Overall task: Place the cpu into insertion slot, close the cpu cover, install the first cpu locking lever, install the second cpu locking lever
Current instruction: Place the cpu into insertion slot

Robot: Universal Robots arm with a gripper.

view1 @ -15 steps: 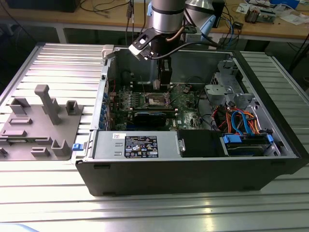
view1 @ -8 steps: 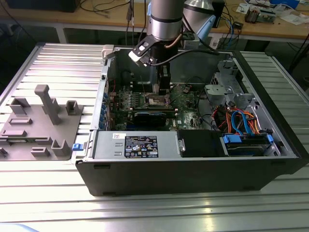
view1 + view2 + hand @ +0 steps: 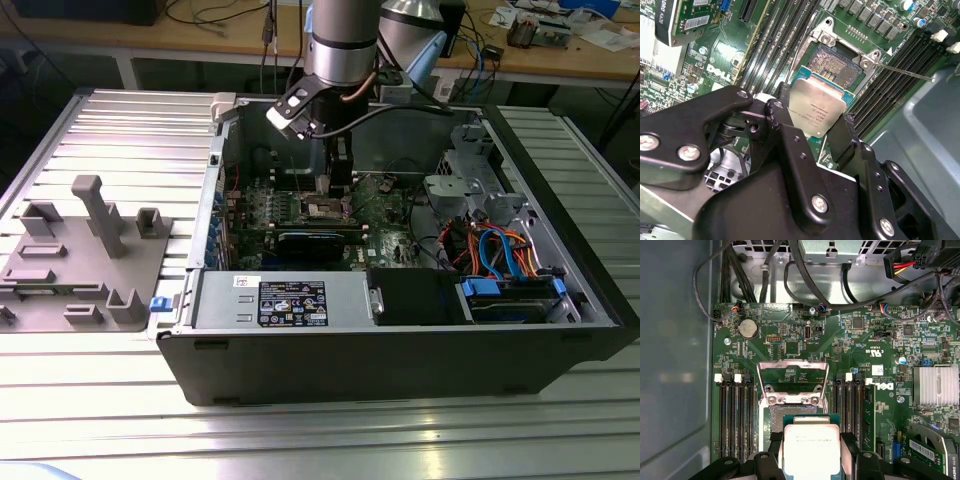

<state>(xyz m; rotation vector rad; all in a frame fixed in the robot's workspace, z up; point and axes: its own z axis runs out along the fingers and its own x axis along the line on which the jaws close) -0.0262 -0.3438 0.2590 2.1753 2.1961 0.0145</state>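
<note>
Where the arm dips into the case [image 3: 400,360], jaws: clamped on two edges of the cpu [image 3: 817,107].
cpu: held just above the insertion slot [image 3: 835,67], not seated.
cpu cover [image 3: 792,363]: swung open, off the slot.
motherboard [image 3: 865,340]: green, around the slot.
case: on the bench [image 3: 100,420].

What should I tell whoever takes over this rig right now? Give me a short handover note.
Claw: shut on the cpu, gripping opposite edges.
Cpu: held tilted over the insertion slot, not seated.
Cpu cover: swung open, clear of the slot.
Locking lever: one thin rod juts out unlatched beside the slot.
Done: cpu brought to the slot.
Left: seating it, closing the cover, both levers.
</note>
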